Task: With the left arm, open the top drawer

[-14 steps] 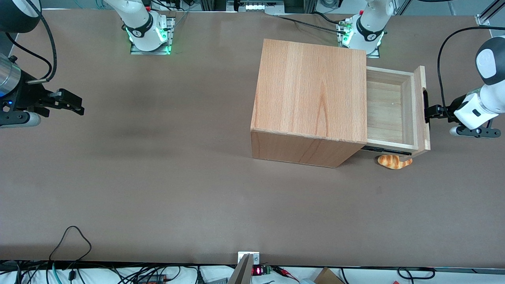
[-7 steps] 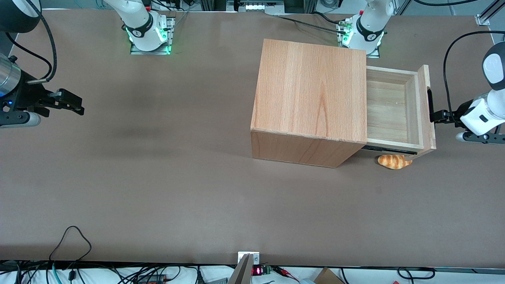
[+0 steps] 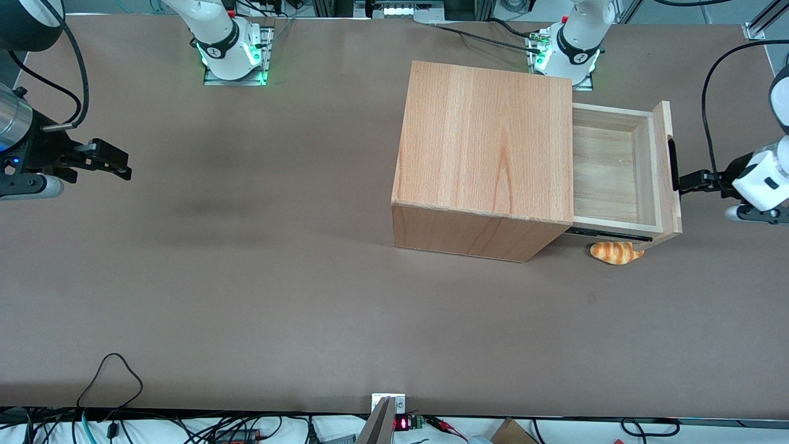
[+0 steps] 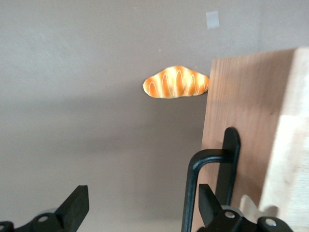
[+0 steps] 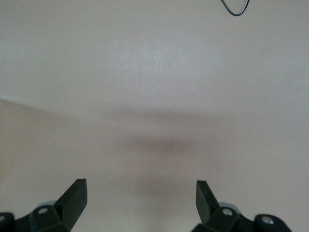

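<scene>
Front view: top drawer pulled well out of cabinet.
Gripper spread open just beside bar handle, seemingly released; croissant under drawer front. Little left, apparently.

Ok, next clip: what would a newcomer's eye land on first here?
The wooden cabinet with its top drawer pulled out and empty, toward the working arm's end of the table. Next, the left arm's gripper in front of the drawer's black handle, fingers spread open. Then the orange croissant on the table under the drawer's corner.
</scene>
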